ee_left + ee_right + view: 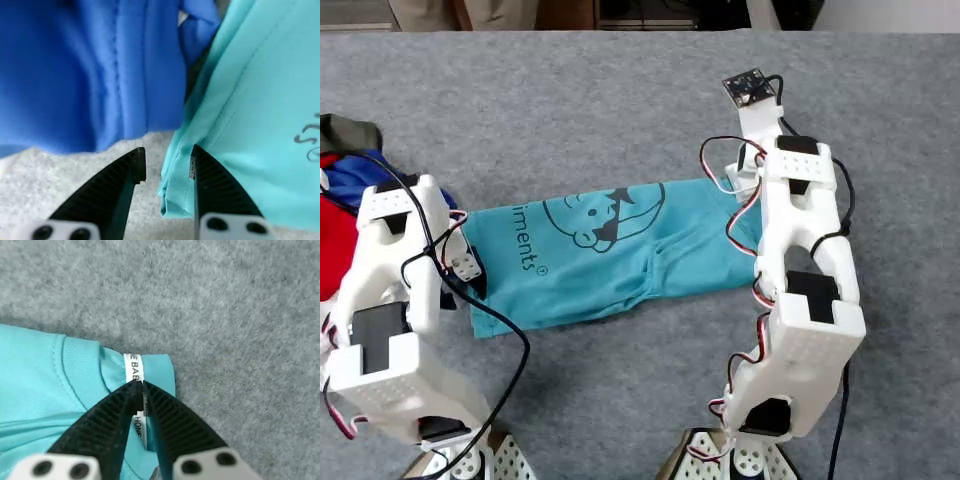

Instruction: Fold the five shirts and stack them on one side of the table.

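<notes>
teal shirt lies as a long folded strip across the middle of the high view on the grey table, its left end lower in frame than its right end. right gripper is clamped on the corner at the strip's right end, tips pinched together over the white label. left gripper sits at the strip's left end, claw narrowly apart. the shirt's folded edge lies in the gap and is not squeezed; one finger is over the cloth, the other over bare table. blue shirt is just beside that edge; can't tell if they touch. at the left edge of the high view there's a pile: blue on top of red shirt, dark green cloth at upper left.
</notes>
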Robot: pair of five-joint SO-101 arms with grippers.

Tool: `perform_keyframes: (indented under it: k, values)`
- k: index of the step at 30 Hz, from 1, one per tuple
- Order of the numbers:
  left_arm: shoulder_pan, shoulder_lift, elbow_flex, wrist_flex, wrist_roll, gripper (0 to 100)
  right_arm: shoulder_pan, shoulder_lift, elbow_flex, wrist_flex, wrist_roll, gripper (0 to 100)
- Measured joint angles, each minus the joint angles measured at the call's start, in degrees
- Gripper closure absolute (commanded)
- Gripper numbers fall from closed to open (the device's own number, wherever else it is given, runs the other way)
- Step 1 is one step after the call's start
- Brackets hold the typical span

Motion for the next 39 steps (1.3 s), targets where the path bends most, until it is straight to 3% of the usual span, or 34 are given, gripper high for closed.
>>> perform_keyframes:
  k: [4,12,34,39]
  values:
    - [0.00,-3.52,-1.93,3.16,0.00,84,0.00,0.00,0.00,0.00,0.00,99.4]
    - [1.23,-5.01,-2.20,1.85,0.09,84,0.00,0.00,0.00,0.00,0.00,99.4]
    - [3.60,9.32,-2.29,-5.89,3.78,85,0.00,0.00,0.00,0.00,-0.09,99.4]
    - [3.78,9.58,-2.55,-6.15,7.30,97,0.00,0.00,0.00,0.00,-0.09,99.4]
